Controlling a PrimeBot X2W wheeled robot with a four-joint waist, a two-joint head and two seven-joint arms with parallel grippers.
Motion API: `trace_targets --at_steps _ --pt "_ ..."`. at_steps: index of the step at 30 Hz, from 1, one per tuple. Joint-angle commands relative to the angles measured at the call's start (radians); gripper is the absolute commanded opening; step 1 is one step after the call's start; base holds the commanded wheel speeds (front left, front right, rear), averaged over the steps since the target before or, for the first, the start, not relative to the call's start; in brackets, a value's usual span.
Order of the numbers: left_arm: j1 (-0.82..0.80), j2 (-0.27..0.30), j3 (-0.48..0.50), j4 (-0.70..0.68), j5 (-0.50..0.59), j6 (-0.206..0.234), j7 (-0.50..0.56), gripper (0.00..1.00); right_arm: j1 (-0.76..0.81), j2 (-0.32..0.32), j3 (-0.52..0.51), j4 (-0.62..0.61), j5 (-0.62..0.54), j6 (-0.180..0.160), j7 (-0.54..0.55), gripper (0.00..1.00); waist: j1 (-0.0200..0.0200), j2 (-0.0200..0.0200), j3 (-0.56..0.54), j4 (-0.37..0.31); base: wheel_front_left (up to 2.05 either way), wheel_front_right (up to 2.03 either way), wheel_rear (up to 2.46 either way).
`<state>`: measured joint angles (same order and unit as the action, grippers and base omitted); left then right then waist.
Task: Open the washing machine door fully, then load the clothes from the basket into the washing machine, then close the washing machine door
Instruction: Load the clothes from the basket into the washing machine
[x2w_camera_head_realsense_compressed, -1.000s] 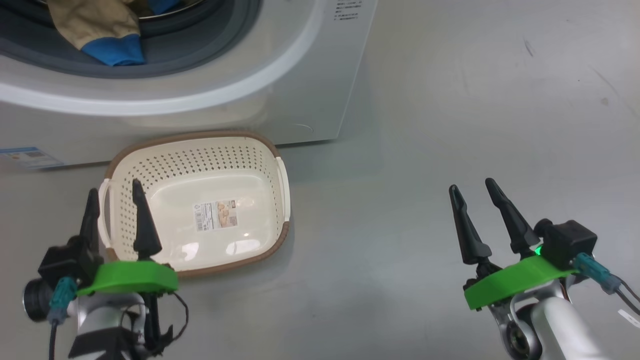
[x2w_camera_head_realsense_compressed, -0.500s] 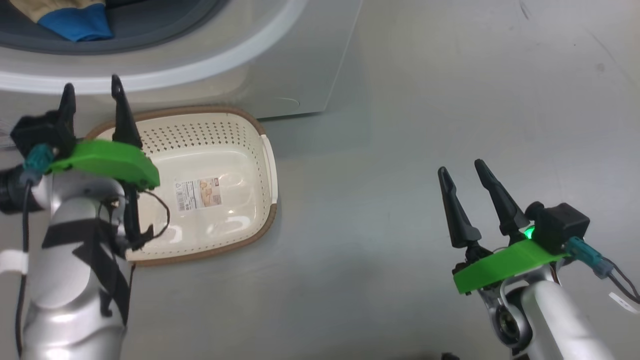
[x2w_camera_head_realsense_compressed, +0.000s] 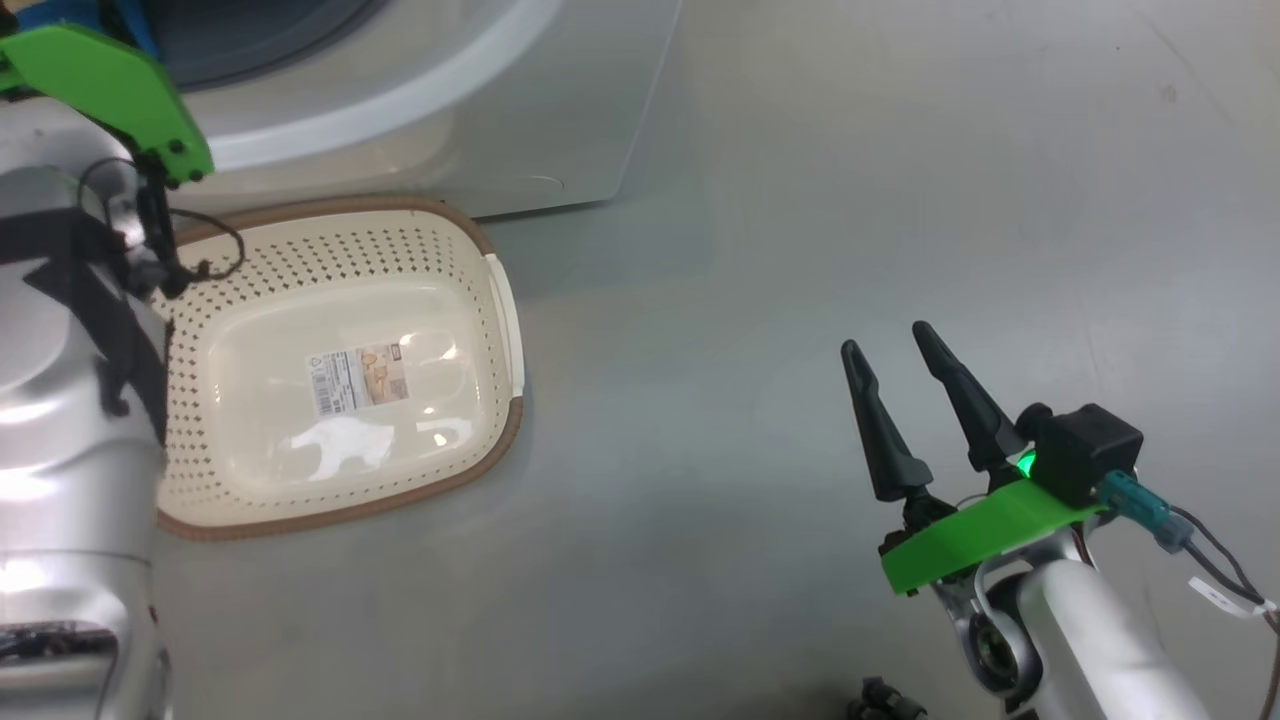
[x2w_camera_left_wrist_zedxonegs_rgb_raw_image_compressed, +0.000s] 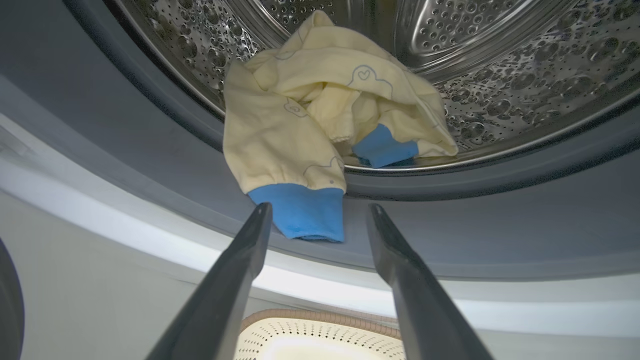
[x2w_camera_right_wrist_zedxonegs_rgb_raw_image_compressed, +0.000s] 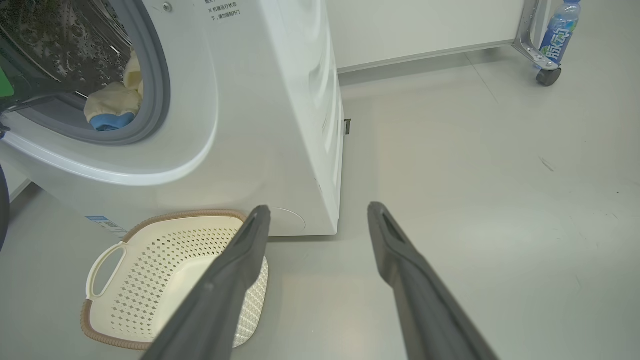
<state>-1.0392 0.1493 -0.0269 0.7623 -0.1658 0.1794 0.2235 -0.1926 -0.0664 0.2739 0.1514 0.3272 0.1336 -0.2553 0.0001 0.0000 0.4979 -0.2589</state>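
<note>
Washing machine (x2w_camera_right_wrist_zedxonegs_rgb_raw_image_compressed: 280, 100), white, front open to steel drum (x2w_camera_left_wrist_zedxonegs_rgb_raw_image_compressed: 500, 50). Basket (x2w_camera_head_realsense_compressed: 330, 250) sits empty on floor (x2w_camera_head_realsense_compressed: 800, 200) at its front. Clothes (x2w_camera_left_wrist_zedxonegs_rgb_raw_image_compressed: 310, 115) lie at drum lip, one blue cuff (x2w_camera_left_wrist_zedxonegs_rgb_raw_image_compressed: 300, 215) hanging out over grey gasket (x2w_camera_left_wrist_zedxonegs_rgb_raw_image_compressed: 150, 165). Left tool (x2w_camera_left_wrist_zedxonegs_rgb_raw_image_compressed: 320, 206) wide, empty, tips just short of cuff. Right tool (x2w_camera_head_realsense_compressed: 885, 335) wide, empty, over floor, well apart. Risk: closing up now would prob. pinch cuff in the seal, as it isn't pushed inside.

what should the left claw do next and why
Probably ease the left claw forward, close on the blue cuff of the clothes and tuck it into the drum. The basket is empty, but that cuff hangs out over the grey gasket, where it could get pinched.
</note>
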Motion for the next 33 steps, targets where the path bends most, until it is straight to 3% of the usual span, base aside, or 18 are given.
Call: trace_targets --at_steps 1,14,33 --pt "-0.065 0.055 0.021 0.004 0.020 0.017 0.009 1.00 -0.001 -0.009 0.026 -0.023 0.009 -0.003 -0.006 1.00 -0.0001 0.0000 0.005 -0.013 0.00 0.00 0.00" --pt "-0.213 0.119 0.014 0.250 0.036 0.062 0.042 1.00 0.045 -0.031 0.046 -0.023 0.010 -0.003 -0.006 1.00 -0.0001 0.0000 0.029 -0.063 0.00 0.00 0.00" --pt "-0.331 0.160 -0.040 0.396 0.057 0.072 0.037 1.00 0.068 -0.025 0.066 -0.040 0.013 -0.003 -0.006 1.00 -0.0001 0.0000 0.067 -0.095 0.00 0.00 0.00"
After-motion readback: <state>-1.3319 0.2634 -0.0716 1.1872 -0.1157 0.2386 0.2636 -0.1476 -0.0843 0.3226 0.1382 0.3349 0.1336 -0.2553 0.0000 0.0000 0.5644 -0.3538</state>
